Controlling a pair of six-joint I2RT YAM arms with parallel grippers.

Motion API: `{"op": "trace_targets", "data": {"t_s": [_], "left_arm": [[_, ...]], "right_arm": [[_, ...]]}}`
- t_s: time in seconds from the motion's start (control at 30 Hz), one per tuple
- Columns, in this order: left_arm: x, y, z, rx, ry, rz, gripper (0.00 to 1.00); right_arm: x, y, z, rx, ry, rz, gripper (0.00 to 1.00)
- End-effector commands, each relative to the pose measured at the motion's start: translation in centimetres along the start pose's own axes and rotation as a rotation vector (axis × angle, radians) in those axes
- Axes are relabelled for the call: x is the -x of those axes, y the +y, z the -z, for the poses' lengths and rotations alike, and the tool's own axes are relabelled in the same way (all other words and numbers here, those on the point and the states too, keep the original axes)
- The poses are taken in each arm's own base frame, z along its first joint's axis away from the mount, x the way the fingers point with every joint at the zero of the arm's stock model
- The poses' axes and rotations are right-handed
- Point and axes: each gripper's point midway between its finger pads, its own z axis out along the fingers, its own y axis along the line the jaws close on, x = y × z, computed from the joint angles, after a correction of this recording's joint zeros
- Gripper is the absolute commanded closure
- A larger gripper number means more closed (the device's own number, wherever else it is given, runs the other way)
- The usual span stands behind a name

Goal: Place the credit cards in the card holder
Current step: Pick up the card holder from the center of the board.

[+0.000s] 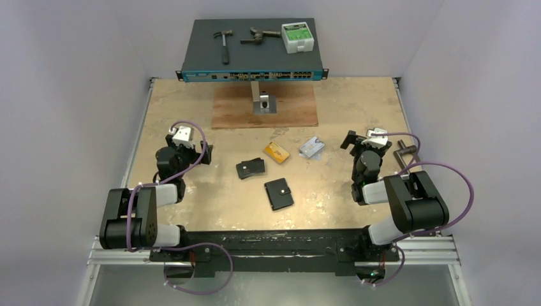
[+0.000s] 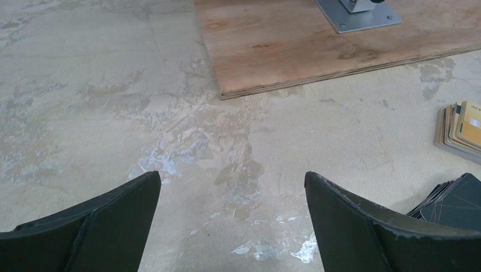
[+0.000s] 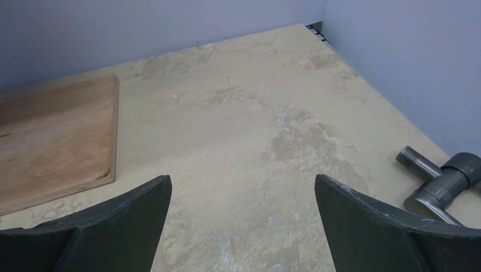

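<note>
Mid-table lie a gold-orange credit card (image 1: 277, 152) and a silver-grey credit card (image 1: 312, 147), about a card's width apart. The gold one (image 2: 468, 126) tops a small stack at the left wrist view's right edge. The card holder (image 1: 279, 193), a black wallet with a small snap tab, lies shut nearer the arms. My left gripper (image 2: 232, 187) hovers open over bare table, left of the cards. My right gripper (image 3: 243, 190) stands open too, right of the cards, holding nothing. Neither touches a card or the holder.
A fanned stack of black cards lies left of the holder, its corner (image 2: 454, 198) showing beside my left gripper's right finger. A plywood board (image 1: 264, 106) with a metal bracket (image 1: 261, 101) sits behind. A metal pipe fitting (image 3: 442, 184) lies by the right wall. At the back, a network switch (image 1: 252, 48) carries tools.
</note>
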Motion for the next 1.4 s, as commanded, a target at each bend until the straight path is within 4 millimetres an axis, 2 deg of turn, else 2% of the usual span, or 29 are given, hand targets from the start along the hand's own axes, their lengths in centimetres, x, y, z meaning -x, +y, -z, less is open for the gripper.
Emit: {"op": "trace_targets", "data": {"t_s": [0.0, 0.27, 0.37, 0.4, 0.47, 0.5, 0.53, 0.57, 0.63, 0.67, 0.73, 0.77, 0.87, 0.93, 1.0, 1.13, 1.2, 1.27, 1.37], "left_arm": [[3.0, 0.5, -0.4, 0.012, -0.093, -0.043, 0.00], [3.2, 0.4, -0.4, 0.005, -0.099, -0.046, 0.00], [4.2, 0.5, -0.1, -0.024, -0.106, -0.039, 0.00], [5.7, 0.5, 0.0, -0.048, -0.115, -0.037, 0.00], [7.6, 0.6, 0.3, -0.061, -0.043, -0.025, 0.00], [7.0, 0.3, 0.9, -0.086, 0.054, -0.041, 0.00], [7.7, -0.2, 1.3, -0.121, 0.100, -0.058, 0.00], [7.7, -0.6, 1.9, -0.147, 0.155, -0.068, 0.00], [7.9, -1.5, 3.3, -0.202, 0.255, -0.061, 0.00], [7.9, -2.0, 3.9, -0.224, 0.294, -0.051, 0.00], [8.0, -2.9, 5.2, -0.264, 0.347, -0.022, 0.00], [7.9, -3.5, 5.8, -0.291, 0.367, -0.016, 0.00], [8.0, -4.8, 7.6, -0.343, 0.393, -0.004, 0.00], [8.1, -5.5, 8.7, -0.374, 0.396, -0.010, 0.00], [8.0, -6.2, 9.7, -0.409, 0.394, -0.029, 0.00], [6.1, -7.4, 11.0, -0.461, 0.457, -0.017, 0.00], [4.8, -7.8, 11.5, -0.492, 0.491, -0.005, 0.00], [4.0, -8.1, 11.7, -0.505, 0.504, 0.004, 0.00], [3.7, -9.2, 11.8, -0.542, 0.505, 0.036, 0.00]], "right_arm": [[2.0, -0.1, -0.6, -0.023, -0.071, -0.014, 0.01], [2.1, -0.7, -0.7, -0.061, -0.065, -0.030, 0.01], [2.6, -1.1, -0.4, -0.075, -0.088, -0.006, 0.01], [2.8, -0.7, -0.2, -0.055, -0.095, -0.001, 0.01], [3.6, -0.6, 0.6, -0.050, -0.122, 0.009, 0.01], [3.8, -1.1, 0.7, -0.096, -0.098, 0.009, 0.01], [4.5, -0.9, 0.4, -0.113, -0.060, -0.023, 0.01], [5.8, -0.1, -0.5, -0.122, -0.017, -0.069, 0.01], [6.1, -0.5, -1.1, -0.257, 0.079, -0.260, 0.01], [6.5, 0.6, -1.5, -0.230, 0.126, -0.291, 0.01], [5.9, 4.7, -1.5, -0.061, 0.286, -0.339, 0.01], [5.8, 6.0, -1.2, -0.010, 0.344, -0.357, 0.01], [4.3, 9.4, 1.0, 0.196, 0.481, -0.349, 0.01], [4.3, 12.0, 3.8, 0.350, 0.488, -0.334, 0.01], [4.7, 13.5, 6.6, 0.352, 0.446, -0.239, 0.01], [2.9, 16.3, 12.1, 0.320, 0.509, -0.033, 0.01], [2.6, 17.7, 14.0, 0.391, 0.546, -0.072, 0.01], [2.4, 20.1, 16.5, 0.552, 0.605, -0.211, 0.01], [1.6, 21.0, 18.4, 0.657, 0.644, -0.283, 0.01]]}}
